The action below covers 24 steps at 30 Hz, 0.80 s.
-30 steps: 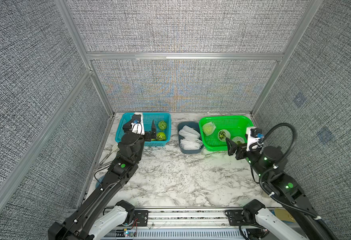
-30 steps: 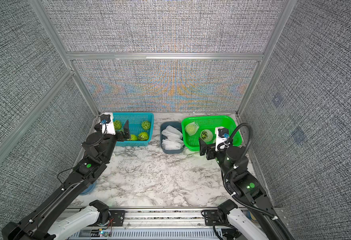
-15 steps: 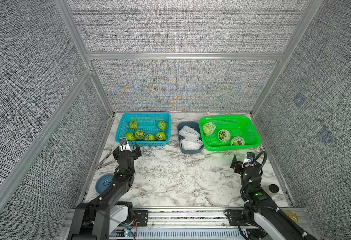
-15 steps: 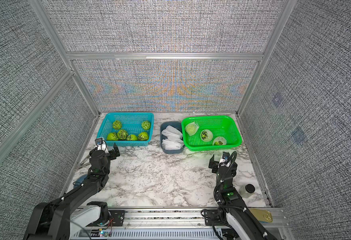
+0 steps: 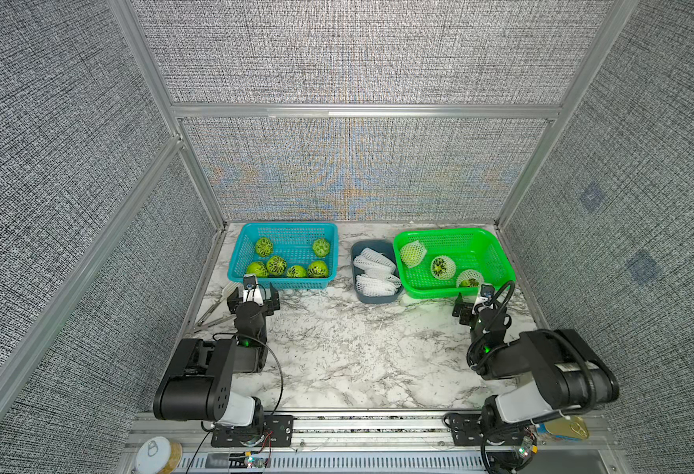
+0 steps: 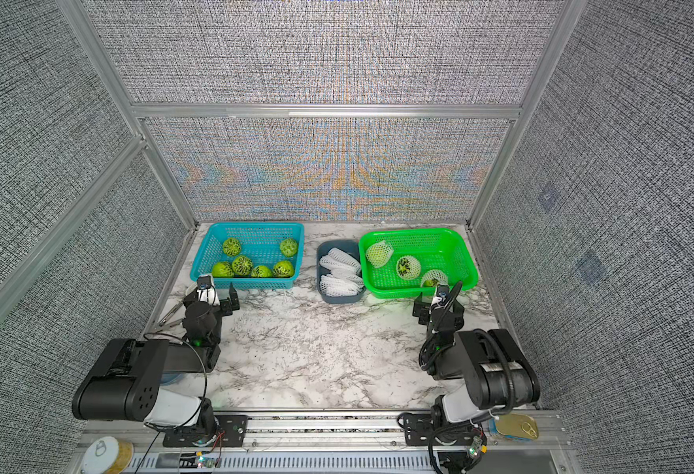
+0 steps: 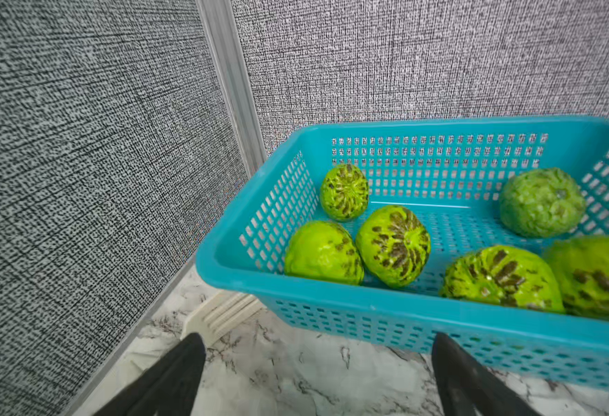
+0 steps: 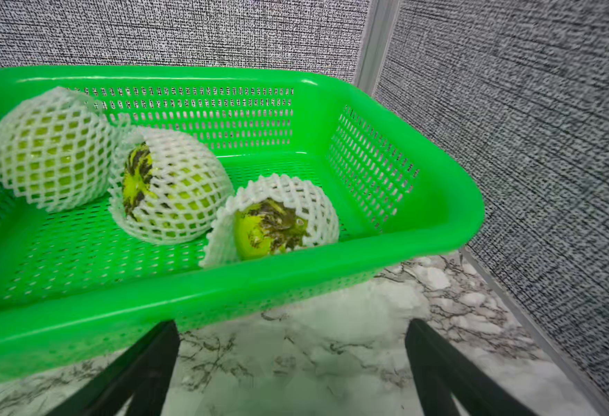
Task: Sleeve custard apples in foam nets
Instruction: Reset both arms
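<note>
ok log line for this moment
left pincer open | right pincer open | blue basket: six bare custard apples | green basket: three in foam nets

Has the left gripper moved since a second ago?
Yes. The left gripper was over the blue basket; now it sits short of its near rim, over the marble table.

The white-grey marble tabletop (image 5: 337,349) lies open across its middle. Along the back stand a teal perforated plastic basket (image 5: 288,225), a grey plastic tray (image 5: 372,243) and a green perforated plastic basket (image 5: 444,232). White slotted tongs (image 7: 223,311) lie by the left wall.
</note>
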### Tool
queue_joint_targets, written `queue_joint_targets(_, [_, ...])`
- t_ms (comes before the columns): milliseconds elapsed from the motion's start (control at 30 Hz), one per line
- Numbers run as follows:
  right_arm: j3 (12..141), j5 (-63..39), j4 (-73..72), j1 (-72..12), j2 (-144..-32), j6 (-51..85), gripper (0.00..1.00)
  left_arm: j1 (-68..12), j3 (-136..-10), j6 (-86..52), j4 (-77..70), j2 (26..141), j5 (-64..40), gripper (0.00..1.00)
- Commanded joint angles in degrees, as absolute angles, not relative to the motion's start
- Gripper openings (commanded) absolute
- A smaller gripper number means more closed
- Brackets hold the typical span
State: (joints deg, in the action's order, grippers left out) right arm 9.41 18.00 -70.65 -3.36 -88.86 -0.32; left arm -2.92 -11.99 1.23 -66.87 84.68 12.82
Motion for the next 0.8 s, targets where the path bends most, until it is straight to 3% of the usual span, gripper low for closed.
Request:
queue_joint_targets(0, [12.3,14.7,-69.7,-2.9,-88.2,-0.3,0.99,-2.4,-11.2,1.7,-73.0,86.5,5.1,0.99])
queue_joint_targets(233, [17.6,12.1,-60.4,-1.2,-88.5,0.7,0.99,-2.3,-10.3,2.0,-76.0,87.8,4.3,0.99])
queue_joint_targets(767, [18.0,10.9,-59.7,-0.4,-88.6,1.3,0.99,-2.3,-10.4,2.0,-76.1,88.0,4.4,0.99])
